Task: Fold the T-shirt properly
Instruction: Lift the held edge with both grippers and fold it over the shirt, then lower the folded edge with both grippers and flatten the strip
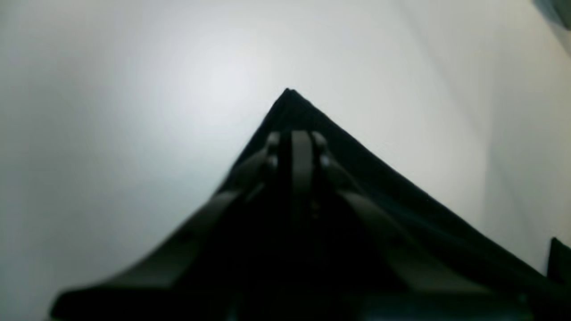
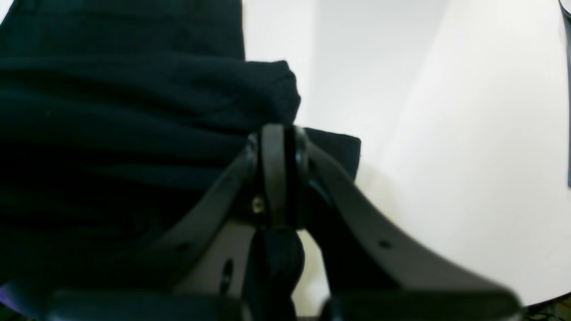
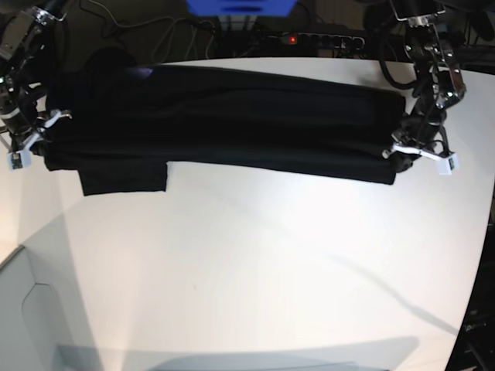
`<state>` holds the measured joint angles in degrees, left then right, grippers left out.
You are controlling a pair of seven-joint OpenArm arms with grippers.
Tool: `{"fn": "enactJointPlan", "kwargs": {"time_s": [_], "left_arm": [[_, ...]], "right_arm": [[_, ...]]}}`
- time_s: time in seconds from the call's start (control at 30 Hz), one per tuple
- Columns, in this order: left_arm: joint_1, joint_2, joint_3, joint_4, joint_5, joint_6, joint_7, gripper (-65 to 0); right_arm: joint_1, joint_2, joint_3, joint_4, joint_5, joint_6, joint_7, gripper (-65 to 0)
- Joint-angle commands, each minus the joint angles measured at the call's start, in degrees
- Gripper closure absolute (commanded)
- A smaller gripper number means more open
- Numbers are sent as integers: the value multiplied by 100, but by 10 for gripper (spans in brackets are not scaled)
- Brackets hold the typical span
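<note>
The black T-shirt [image 3: 232,124] lies as a long folded band across the far part of the white table [image 3: 255,270], with one sleeve [image 3: 124,176] sticking out toward me at the left. My right gripper [image 3: 45,145] holds the shirt's left end. In the right wrist view it [image 2: 279,133] is shut on bunched black cloth [image 2: 134,111]. My left gripper [image 3: 396,157] holds the right end. In the left wrist view it [image 1: 296,138] is shut on a pointed corner of the shirt [image 1: 401,196], well above the table.
A power strip with a red light [image 3: 309,37] and cables lie behind the table's far edge, next to a blue object [image 3: 240,6]. The table's curved right edge [image 3: 483,232] runs close to my left arm.
</note>
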<state>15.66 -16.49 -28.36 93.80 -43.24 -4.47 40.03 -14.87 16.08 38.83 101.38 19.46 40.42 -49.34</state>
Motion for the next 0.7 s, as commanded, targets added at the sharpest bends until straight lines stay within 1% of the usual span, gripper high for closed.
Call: {"fn": "enactJointPlan", "kwargs": {"time_s": [0.0, 0.07, 0.17, 0.23, 0.33, 0.43, 0.5, 0.63, 0.67], "left_arm": [[-50, -105, -43, 93, 91, -15, -166, 0], [-14, -61, -26, 93, 531, -15, -175, 0], [-14, 229, -52, 101, 1164, -15, -218, 0], [-32, 370, -52, 101, 1612, -41, -227, 0], [-67, 599, -52, 101, 2105, -50, -227, 0], [-67, 695, -52, 110, 2219, -59, -236, 0], [-67, 695, -52, 128, 2210, -59, -236, 0], [-67, 695, -52, 128, 2210, -50, -236, 0], [-67, 695, -52, 128, 2210, -50, -236, 0]], "right_arm": [[-47, 111, 51, 90, -8, -42, 33, 0], [-126, 94, 51, 99, -210, -42, 33, 0], [-152, 58, 42, 99, -746, -42, 33, 0], [-152, -82, 51, 99, -1133, -42, 33, 0], [-143, -258, 34, 81, -1564, -42, 33, 0], [-152, -539, 16, 20, -1784, -42, 33, 0], [-126, -627, -37, -191, -1872, -42, 33, 0], [-135, -592, -300, -543, -1907, -42, 33, 0], [-135, -583, -283, -578, -1907, -42, 33, -24]]}}
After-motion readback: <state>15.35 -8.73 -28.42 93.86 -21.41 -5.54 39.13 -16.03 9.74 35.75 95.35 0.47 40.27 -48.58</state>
